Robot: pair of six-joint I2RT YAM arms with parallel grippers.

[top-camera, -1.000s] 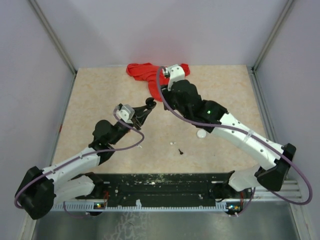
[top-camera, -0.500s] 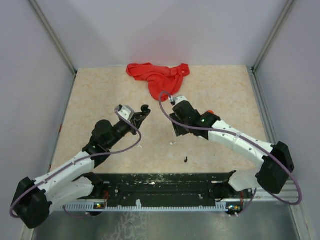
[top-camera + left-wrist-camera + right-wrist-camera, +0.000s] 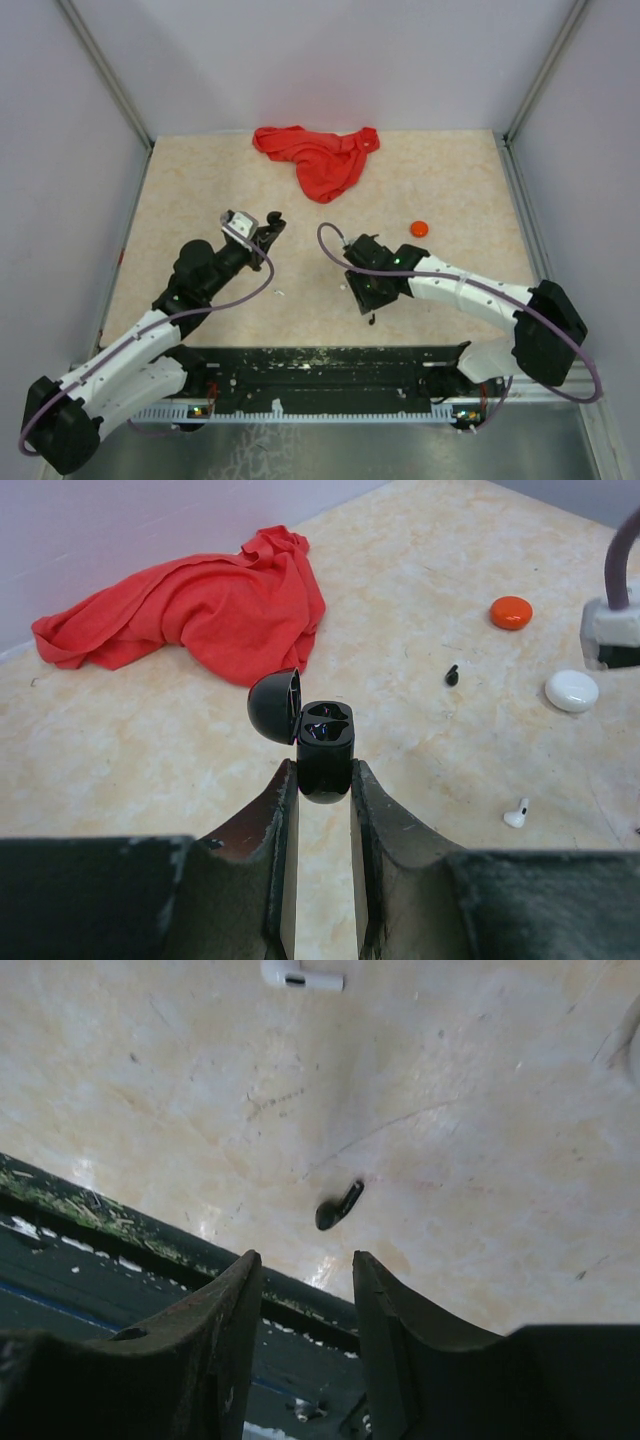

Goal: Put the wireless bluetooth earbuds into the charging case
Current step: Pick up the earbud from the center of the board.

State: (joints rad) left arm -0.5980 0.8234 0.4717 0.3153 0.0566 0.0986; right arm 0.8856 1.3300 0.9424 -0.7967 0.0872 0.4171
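Observation:
My left gripper (image 3: pixel 322 770) is shut on the black charging case (image 3: pixel 326 748) and holds it upright above the table. Its lid (image 3: pixel 275 705) is swung open to the left, and both sockets show. From above, that gripper (image 3: pixel 268 226) sits left of centre. My right gripper (image 3: pixel 305 1260) is open and empty, low over the table's near edge. One black earbud (image 3: pixel 338 1207) lies on the table just beyond its fingertips (image 3: pixel 371 319). Another black earbud (image 3: pixel 452 674) lies farther out. A white earbud (image 3: pixel 300 977) lies beyond the right gripper (image 3: pixel 368 303).
A red cloth (image 3: pixel 318 155) is heaped at the back. An orange round case (image 3: pixel 420 228) lies right of centre, and a white round case (image 3: pixel 572 691) sits near the right arm. A second white earbud (image 3: pixel 516 814) lies loose. The black rail (image 3: pixel 120 1250) runs along the near edge.
My right arm has swung from the red cloth at the back down to the near edge, over the black earbud. My left arm has drawn slightly left, still holding the case.

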